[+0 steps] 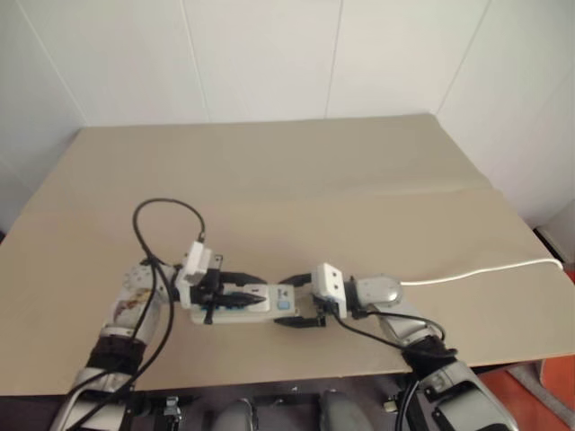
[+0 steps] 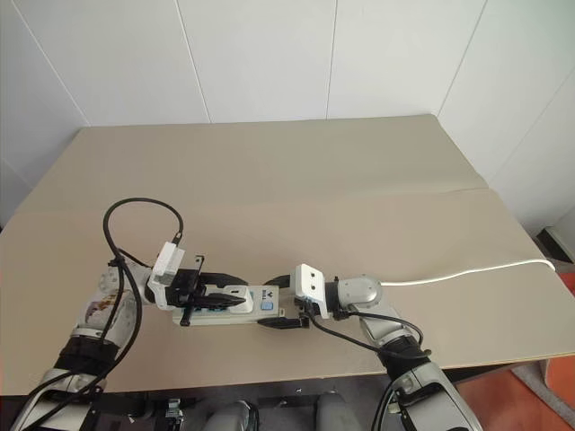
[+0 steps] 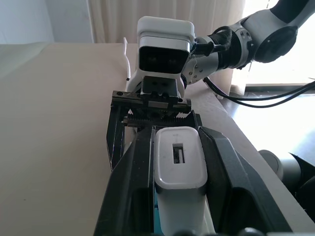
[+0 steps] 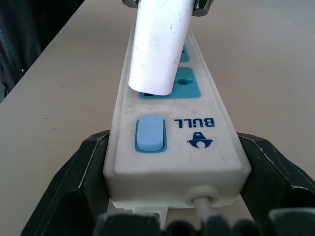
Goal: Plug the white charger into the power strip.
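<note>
- Insertion step, I'd say: left claw [image 3: 178, 206] pinched the white charger [image 3: 180, 164] right over the power strip [image 4: 172, 147] on the counter [image 1: 269, 180].
- Right claw [image 4: 177, 196] clamped the strip's switch end.
- Next needed a straight push down into a blue socket.
- Charger: small, rounded, white.

The long white plastic power strip [image 4: 174, 147] with blue sockets carries the brand word "BULL" printed in blue capitals on its top face, reading upside down in the right wrist view. Below it sits a small blue logo mark, too small to make out. At nine o'clock from the word, the rectangular light-blue rocker switch [image 4: 149, 133] bears a faint power symbol. No other writing can be read.
</note>
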`<state>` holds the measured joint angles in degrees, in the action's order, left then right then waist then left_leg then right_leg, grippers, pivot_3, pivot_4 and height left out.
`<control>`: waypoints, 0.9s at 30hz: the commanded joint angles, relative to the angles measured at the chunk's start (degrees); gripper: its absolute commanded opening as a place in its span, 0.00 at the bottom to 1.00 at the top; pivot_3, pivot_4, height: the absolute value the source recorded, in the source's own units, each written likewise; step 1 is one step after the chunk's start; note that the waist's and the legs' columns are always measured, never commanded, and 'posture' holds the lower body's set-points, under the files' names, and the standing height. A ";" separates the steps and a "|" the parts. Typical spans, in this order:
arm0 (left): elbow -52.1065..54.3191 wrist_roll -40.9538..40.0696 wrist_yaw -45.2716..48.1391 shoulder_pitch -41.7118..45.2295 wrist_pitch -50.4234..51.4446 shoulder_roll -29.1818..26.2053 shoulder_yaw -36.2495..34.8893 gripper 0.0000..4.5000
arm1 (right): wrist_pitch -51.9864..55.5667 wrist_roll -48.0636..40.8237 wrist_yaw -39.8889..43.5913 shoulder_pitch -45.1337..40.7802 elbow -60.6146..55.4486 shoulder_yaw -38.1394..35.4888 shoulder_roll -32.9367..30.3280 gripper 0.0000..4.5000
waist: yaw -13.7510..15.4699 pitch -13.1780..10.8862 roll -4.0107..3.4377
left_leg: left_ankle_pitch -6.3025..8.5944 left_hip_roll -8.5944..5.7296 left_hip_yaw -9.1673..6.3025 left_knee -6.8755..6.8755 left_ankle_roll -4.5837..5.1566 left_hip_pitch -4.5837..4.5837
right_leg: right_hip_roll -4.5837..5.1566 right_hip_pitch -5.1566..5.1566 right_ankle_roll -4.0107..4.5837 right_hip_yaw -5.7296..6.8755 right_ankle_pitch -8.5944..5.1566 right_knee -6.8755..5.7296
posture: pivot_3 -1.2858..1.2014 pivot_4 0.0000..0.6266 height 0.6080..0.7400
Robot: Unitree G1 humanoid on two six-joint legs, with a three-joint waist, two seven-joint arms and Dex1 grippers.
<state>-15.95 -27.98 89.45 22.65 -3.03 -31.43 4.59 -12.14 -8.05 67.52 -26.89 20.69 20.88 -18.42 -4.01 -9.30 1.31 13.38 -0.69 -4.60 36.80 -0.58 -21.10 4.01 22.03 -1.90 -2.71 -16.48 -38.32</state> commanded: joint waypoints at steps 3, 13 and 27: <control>-5.99 5.33 -0.35 -2.93 -3.09 -1.18 1.58 0.23 | 0.76 1.86 1.50 1.79 0.46 1.28 -1.63 0.76 | 0.10 0.10 -0.09 | 0.00 -0.01 0.00 0.00 0.00 0.03 | 0.01 -0.04 0.00 0.00 0.00 0.00 | 0.52 0.24 1.00; -8.17 5.80 -3.22 -5.84 -5.98 -1.29 2.03 0.23 | 0.44 2.22 1.03 2.13 0.18 1.33 -1.98 0.76 | 0.28 0.46 -0.57 | 0.03 0.00 0.00 -0.20 0.02 0.73 | 0.02 -0.87 -0.01 0.06 -0.03 0.34 | 0.52 0.24 1.00; -13.81 7.98 -1.96 -6.08 -8.93 -3.32 3.94 0.23 | -0.77 2.89 0.45 1.60 1.41 2.06 -1.64 0.76 | 0.19 0.90 -1.07 | 0.03 0.04 0.02 -0.54 0.02 1.33 | 0.00 -1.46 -0.36 0.03 -0.26 0.59 | 0.52 0.24 1.00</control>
<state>-20.32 -27.93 87.58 20.18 -12.85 -30.77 7.01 -11.89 -7.36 65.98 -26.40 21.73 21.68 -18.74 -3.82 -8.40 0.24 13.41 -0.63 -4.58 36.17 -0.56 -19.59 3.99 20.38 -2.27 -2.68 -16.75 -37.64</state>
